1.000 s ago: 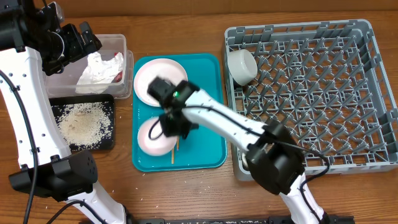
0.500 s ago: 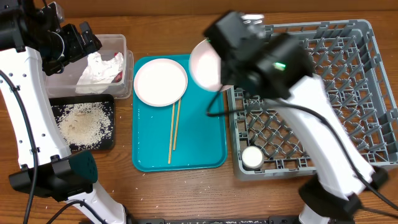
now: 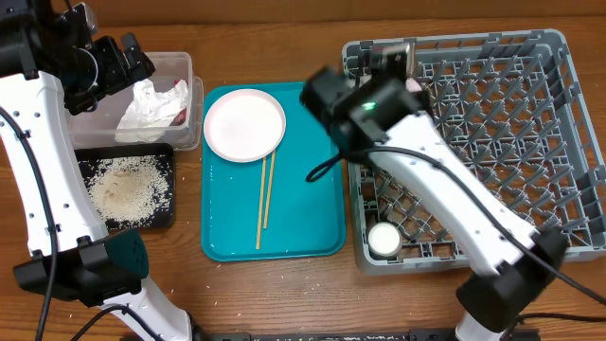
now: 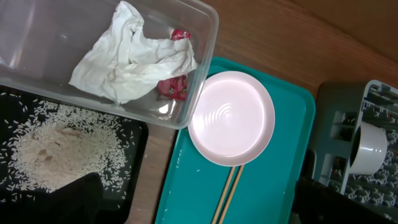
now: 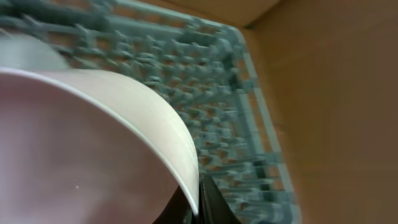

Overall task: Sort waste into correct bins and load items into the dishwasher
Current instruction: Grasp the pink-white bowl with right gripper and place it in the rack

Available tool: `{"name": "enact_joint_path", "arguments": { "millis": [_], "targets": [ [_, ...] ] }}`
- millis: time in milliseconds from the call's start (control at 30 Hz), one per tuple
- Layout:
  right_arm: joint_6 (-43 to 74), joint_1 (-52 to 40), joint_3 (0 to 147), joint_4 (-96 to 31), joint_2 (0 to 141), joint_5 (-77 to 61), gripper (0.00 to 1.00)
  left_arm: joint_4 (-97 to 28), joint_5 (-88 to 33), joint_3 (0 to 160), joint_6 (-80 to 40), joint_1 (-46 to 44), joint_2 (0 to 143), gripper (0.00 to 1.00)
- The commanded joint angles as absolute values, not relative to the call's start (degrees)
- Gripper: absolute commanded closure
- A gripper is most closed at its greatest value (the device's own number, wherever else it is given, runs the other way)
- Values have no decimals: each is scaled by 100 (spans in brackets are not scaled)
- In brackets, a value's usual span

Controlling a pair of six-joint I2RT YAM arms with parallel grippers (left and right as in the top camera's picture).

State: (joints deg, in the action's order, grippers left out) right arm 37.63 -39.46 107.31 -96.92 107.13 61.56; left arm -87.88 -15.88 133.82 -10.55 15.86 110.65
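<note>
My right gripper (image 5: pixel 198 202) is shut on the rim of the pink plate (image 5: pixel 81 143), held on edge over the back left of the grey dish rack (image 3: pixel 492 142); in the overhead view the arm hides the plate. The white plate (image 3: pixel 244 125) and two chopsticks (image 3: pixel 263 199) lie on the teal tray (image 3: pixel 312 218). A white cup (image 3: pixel 383 240) sits in the rack's front left corner. A pale bowl (image 4: pixel 367 146) lies in the rack. My left gripper (image 3: pixel 114 62) hangs open and empty above the clear tub (image 3: pixel 180 66), which holds the napkin (image 3: pixel 151 102) and red wrapper (image 4: pixel 177 87). Rice (image 3: pixel 123 185) lies in the black tray (image 3: pixel 161 216).
No loose rice grains show on the wooden table in front of the black tray (image 3: pixel 142 284). My right arm (image 3: pixel 445 199) stretches across the rack's left half. A cardboard wall (image 5: pixel 336 93) stands behind the rack.
My right arm has carried the pink plate from above the middle of the teal tray rightwards, back and higher, over the rack's back left. The left arm has not moved.
</note>
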Motion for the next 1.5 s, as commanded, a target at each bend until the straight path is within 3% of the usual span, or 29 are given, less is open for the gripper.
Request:
{"name": "enact_joint_path", "arguments": {
  "millis": [0,600,1333,1367,1467],
  "targets": [
    [4202,-3944,10047,-9649,10663,7363,96,-8781,-1612,13441,-963,1564,11034,0],
    [3704,-3935,8211,-7356,10674,7992,96,-8781,-1612,13441,-965,1496,11034,0],
    [3706,-4182,8068,-7585,10674,6440,96,-8781,-1612,13441,-965,1496,11037,0],
    [3706,-4209,8068,-7644,10674,6438,96,-8781,-1612,13441,-963,1496,11034,0],
    [3708,-4307,8077,-7747,10672,6438,82,-8781,-1612,13441,-965,1496,11034,0]
  ]
}}
